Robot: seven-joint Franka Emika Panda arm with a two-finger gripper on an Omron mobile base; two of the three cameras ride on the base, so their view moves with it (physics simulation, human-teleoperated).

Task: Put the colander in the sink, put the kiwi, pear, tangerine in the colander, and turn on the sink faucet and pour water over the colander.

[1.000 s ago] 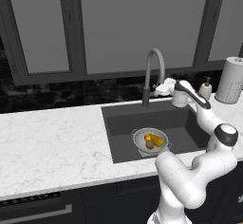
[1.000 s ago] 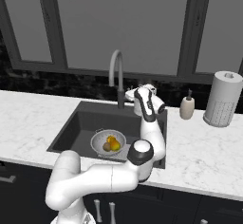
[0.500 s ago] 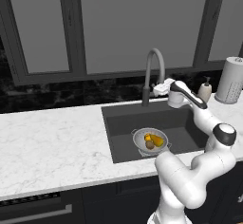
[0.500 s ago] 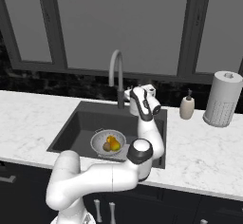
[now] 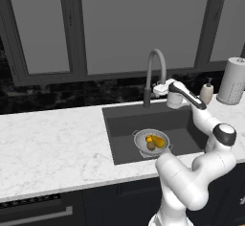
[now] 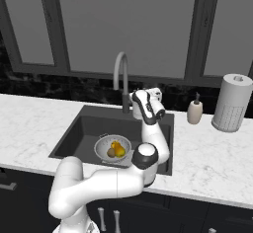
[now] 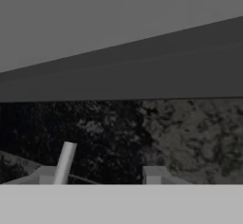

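Observation:
The silver colander (image 5: pixel 139 141) (image 6: pixel 101 146) sits on the floor of the dark sink (image 5: pixel 124 119) (image 6: pixel 81 128). In it lie the yellow-green pear (image 5: pixel 159 142) (image 6: pixel 120 151), the orange tangerine (image 5: pixel 149 138) (image 6: pixel 115 144) and the brown kiwi (image 5: pixel 151 146) (image 6: pixel 111 153). The gooseneck sink faucet (image 5: pixel 154 62) (image 6: pixel 120 64) rises behind the basin. My gripper (image 5: pixel 158 90) (image 6: pixel 134 98) (image 7: pixel 98 174) hovers level beside the faucet's lower stem, pointing at the back wall. In the hand view a thin grey lever (image 7: pixel 64 163) stands just inside one fingertip (image 7: pixel 45 174), with a gap to the other. No water is running.
A white soap pump bottle (image 5: pixel 206 92) (image 6: pixel 194 111) and a paper towel roll (image 5: pixel 232 81) (image 6: pixel 230 103) stand on the marble counter (image 5: pixel 52 148) right of the sink. Dark backsplash and window frames rise close behind the faucet.
The fingers have drawn closer together. The hand has stayed by the faucet, and the colander and fruits have not moved.

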